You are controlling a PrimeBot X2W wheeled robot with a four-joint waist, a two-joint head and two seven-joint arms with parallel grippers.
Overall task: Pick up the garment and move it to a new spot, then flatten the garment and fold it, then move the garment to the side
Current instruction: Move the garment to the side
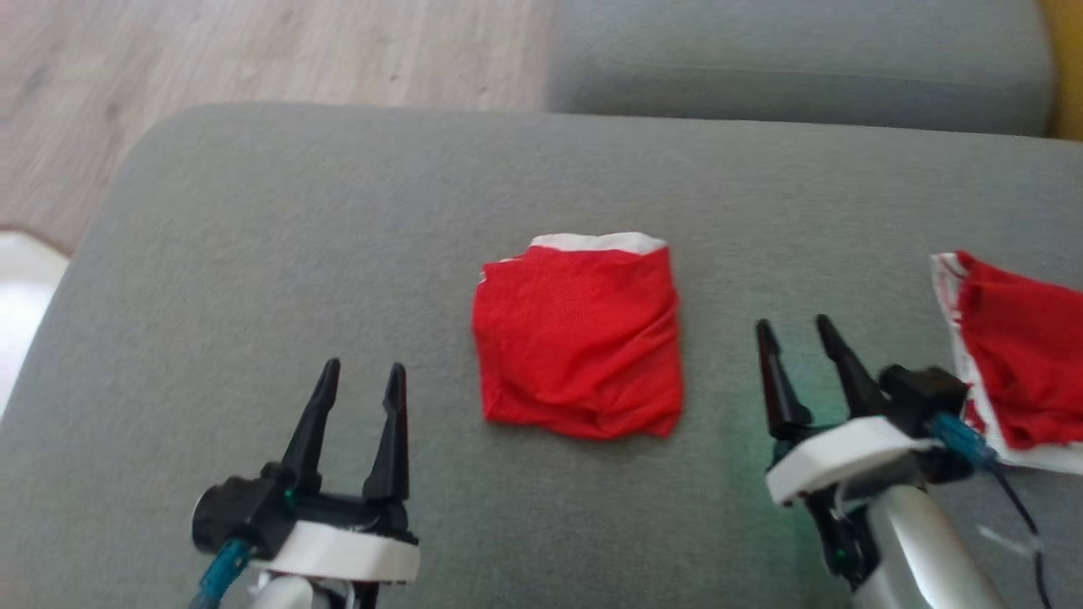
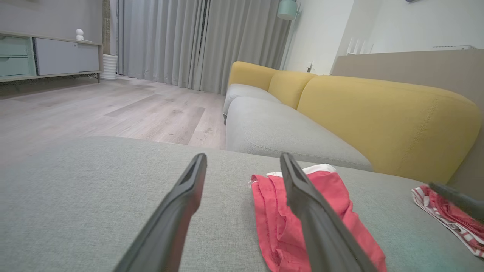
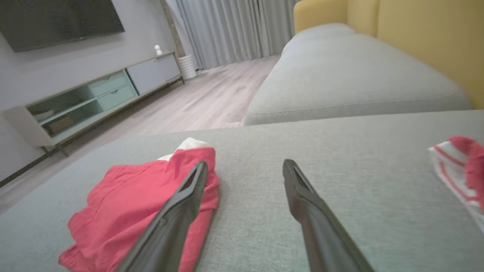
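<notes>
Red garment (image 1: 579, 338), grey cushion (image 1: 254, 254)

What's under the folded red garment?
The red garment lies on the grey cushion; a white layer peeks out at its far edge. Anything else beneath the cloth is covered.

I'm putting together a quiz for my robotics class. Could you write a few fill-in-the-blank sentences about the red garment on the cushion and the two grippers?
1. The folded garment is mostly ____, with a white band at its far edge.
2. It lies on the grey cushion ____ the left gripper and the right gripper.
3. Both grippers are ____ and hold nothing.
4. A second garment lies at the robot's far ____.

Missing words: red; between; open; right.
</notes>
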